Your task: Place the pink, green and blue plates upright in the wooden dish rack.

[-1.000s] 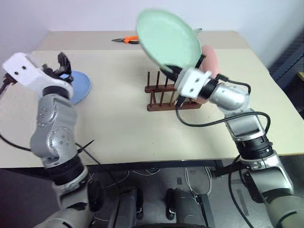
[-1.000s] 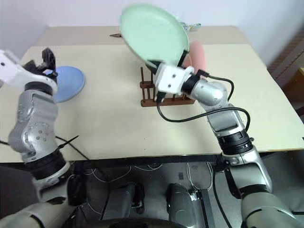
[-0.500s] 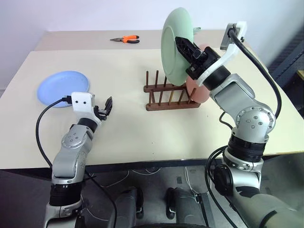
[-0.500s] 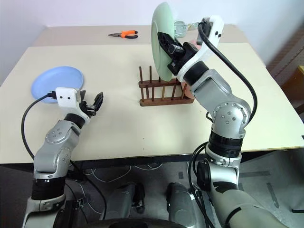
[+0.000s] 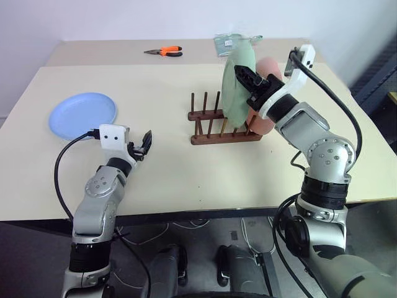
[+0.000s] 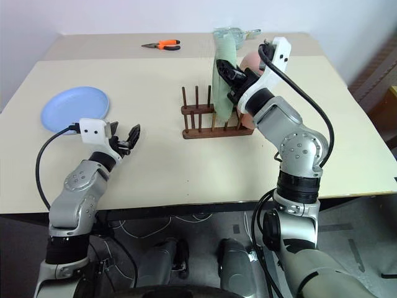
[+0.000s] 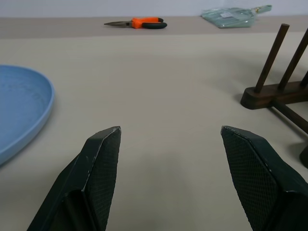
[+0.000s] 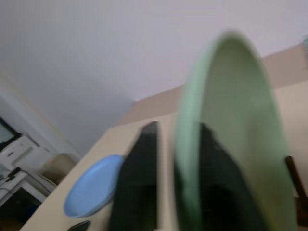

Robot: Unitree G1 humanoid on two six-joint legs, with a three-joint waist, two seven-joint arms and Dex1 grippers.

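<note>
The green plate [image 5: 237, 87] was being lowered upright towards the pegs of the wooden dish rack [image 5: 220, 127], beside the pink plate [image 5: 265, 93] at the rack's right end. The right gripper [image 5: 247, 84] straddled the green plate's rim, jaws slightly parted. The blue plate [image 5: 82, 115] lay flat on the tabletop [image 5: 161, 167]. The left gripper [image 6: 127, 139] hovered nearby, jaws spread and empty. Orange pliers [image 5: 164, 52] lay at the far edge.

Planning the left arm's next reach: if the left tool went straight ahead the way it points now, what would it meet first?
Probably nothing soon: the left tool faces bare table, between the blue plate and the rack. Far off lie orange pliers.
</note>
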